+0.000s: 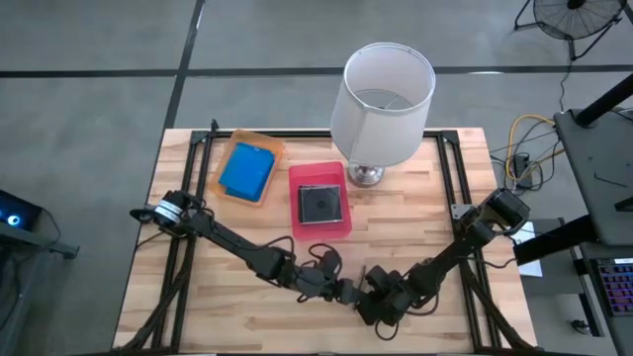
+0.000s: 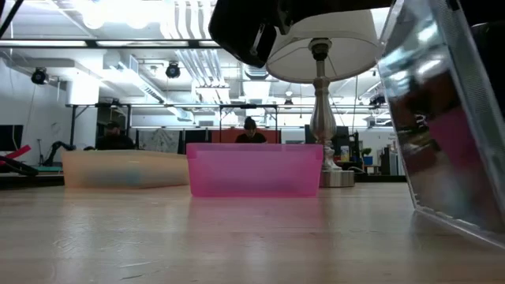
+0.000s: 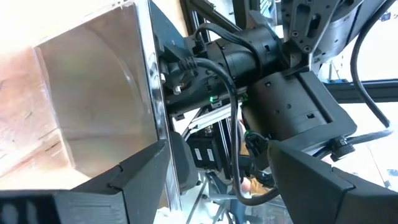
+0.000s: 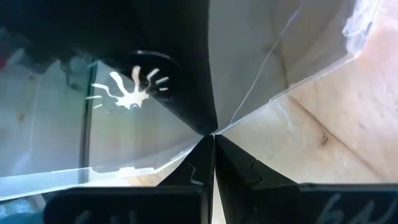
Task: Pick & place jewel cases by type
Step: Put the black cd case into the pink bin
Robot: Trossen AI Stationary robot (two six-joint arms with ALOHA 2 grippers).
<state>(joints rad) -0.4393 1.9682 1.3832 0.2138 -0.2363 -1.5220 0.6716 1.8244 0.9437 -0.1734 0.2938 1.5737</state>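
Observation:
A clear jewel case (image 2: 446, 118) stands tilted near the table's near edge; it also shows in the left wrist view (image 3: 93, 106). Both grippers meet there. My right gripper (image 1: 369, 297) (image 4: 213, 138) is shut on it. My left gripper (image 1: 341, 290) (image 3: 217, 180) is open, with the case's thick edge (image 3: 158, 112) between its fingers, close to one of them. A blue case (image 1: 247, 170) lies in the orange tray (image 1: 269, 148). A dark case (image 1: 319, 204) lies in the pink tray (image 1: 297, 178). My right gripper pinches the clear case between its two shut fingers, on a thin edge (image 4: 249, 118) right at the fingertips. The case stands tilted, its lower edge (image 2: 454, 221) at the tabletop. My left gripper: one finger (image 3: 134, 180) lies against or just before the case's face; touch cannot be told.
A lamp (image 1: 384, 94) with a white shade stands on its chrome foot (image 1: 364, 175) behind the pink tray (image 2: 254, 170). The orange tray (image 2: 126, 170) sits left of the pink one. Bare wooden tabletop (image 1: 198, 287) lies left and right of the grippers. People sit far behind the table.

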